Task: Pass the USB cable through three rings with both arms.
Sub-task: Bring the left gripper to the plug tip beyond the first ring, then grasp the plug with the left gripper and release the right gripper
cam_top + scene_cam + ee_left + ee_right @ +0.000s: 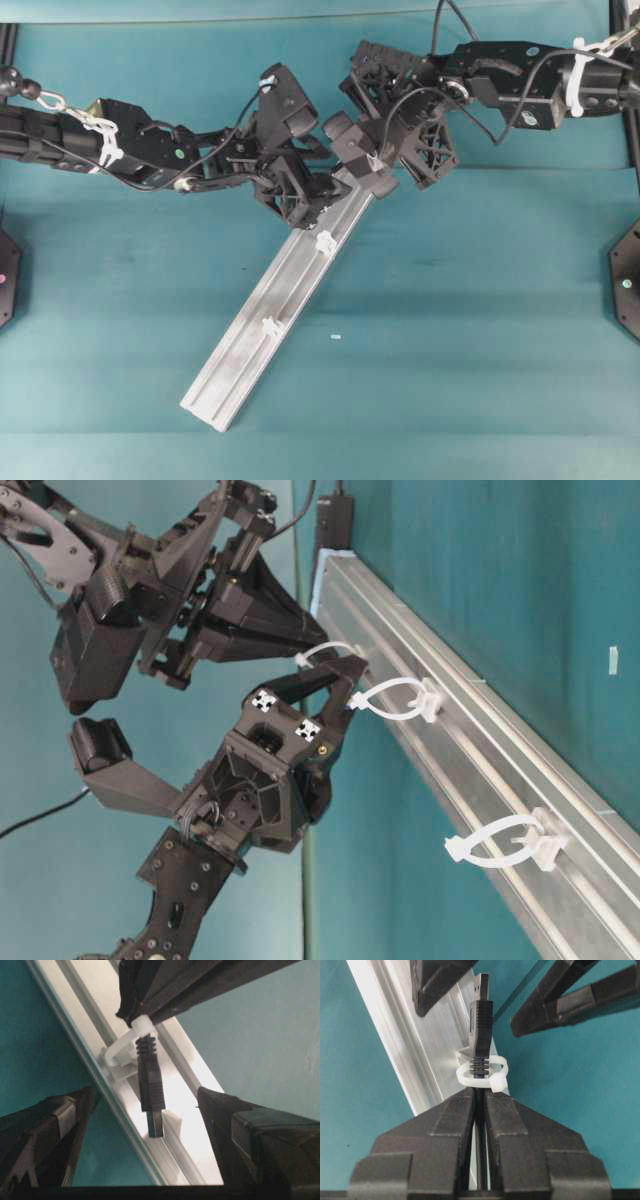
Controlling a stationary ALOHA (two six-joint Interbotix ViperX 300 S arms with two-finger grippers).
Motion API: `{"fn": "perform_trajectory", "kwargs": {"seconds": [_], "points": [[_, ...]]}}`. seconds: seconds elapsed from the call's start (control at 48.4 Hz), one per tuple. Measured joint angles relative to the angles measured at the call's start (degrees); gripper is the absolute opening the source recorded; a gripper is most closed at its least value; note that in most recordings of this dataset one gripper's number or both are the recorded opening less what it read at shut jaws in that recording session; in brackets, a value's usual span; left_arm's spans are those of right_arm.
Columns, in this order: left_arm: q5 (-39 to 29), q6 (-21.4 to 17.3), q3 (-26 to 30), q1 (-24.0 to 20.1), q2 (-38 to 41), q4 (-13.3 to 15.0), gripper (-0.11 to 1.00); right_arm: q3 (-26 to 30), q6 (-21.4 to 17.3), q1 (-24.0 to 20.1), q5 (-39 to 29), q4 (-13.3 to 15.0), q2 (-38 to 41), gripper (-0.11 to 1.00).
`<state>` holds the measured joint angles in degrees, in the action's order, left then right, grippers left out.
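With the plug (481, 1010) poked through the first ring (482, 1072), the right claw (479, 1110) pinches the cable behind it; the left claw (150, 1125) (gaping, empty) should close on the plug at 12 o'clock.

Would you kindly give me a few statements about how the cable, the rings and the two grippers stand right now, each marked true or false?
1. The plug of the USB cable pokes through the first ring. True.
2. The right gripper is shut on the cable just behind that ring. True.
3. The left gripper is clamped on the plug. False: its fingers stand open on either side of the plug.
4. The cable already runs through the middle ring. False: that ring is empty, as is the last ring.
5. The rings sit on an aluminium rail. True.
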<state>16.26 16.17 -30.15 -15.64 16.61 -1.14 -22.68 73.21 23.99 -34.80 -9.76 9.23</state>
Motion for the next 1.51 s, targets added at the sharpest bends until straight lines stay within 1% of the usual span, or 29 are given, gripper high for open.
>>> {"fn": "perform_trajectory", "kwargs": {"seconds": [0.206,0.372,0.578,0.826,0.97,1.053,1.177,1.342,1.507], "points": [[-0.9,-2.2,0.6,0.0,0.1,0.0,0.90,0.0,0.0,-0.1,0.0,0.0,0.1,0.10],[-2.8,-2.3,1.1,0.0,0.2,0.0,0.89,-0.1,0.0,-0.2,-0.1,0.0,0.0,0.10],[-2.9,-2.4,1.1,0.0,0.2,0.0,0.83,-0.4,0.0,-0.2,-0.1,0.0,-0.1,0.10],[-0.9,-3.1,0.0,0.1,-0.2,0.0,0.82,-0.8,0.0,-0.2,0.0,0.0,-0.2,0.10],[1.0,-4.2,-1.2,0.4,-0.7,0.0,0.82,-1.1,0.0,-0.2,0.1,0.0,-0.3,0.10],[1.4,-5.1,-1.4,0.4,-1.0,0.0,0.81,-1.1,0.0,-0.2,0.2,-0.4,-0.4,0.10],[1.6,-6.2,-1.5,0.4,-1.5,0.0,0.81,-1.2,0.0,-0.2,0.7,-1.7,-0.4,0.10],[1.6,-6.2,-1.4,0.5,-1.8,0.0,0.81,-1.1,0.0,-0.2,1.2,-3.3,-0.3,0.10],[1.6,-6.1,-1.5,0.9,-2.0,0.0,0.81,-1.2,0.0,0.0,1.3,-3.6,-0.4,0.10]]}}
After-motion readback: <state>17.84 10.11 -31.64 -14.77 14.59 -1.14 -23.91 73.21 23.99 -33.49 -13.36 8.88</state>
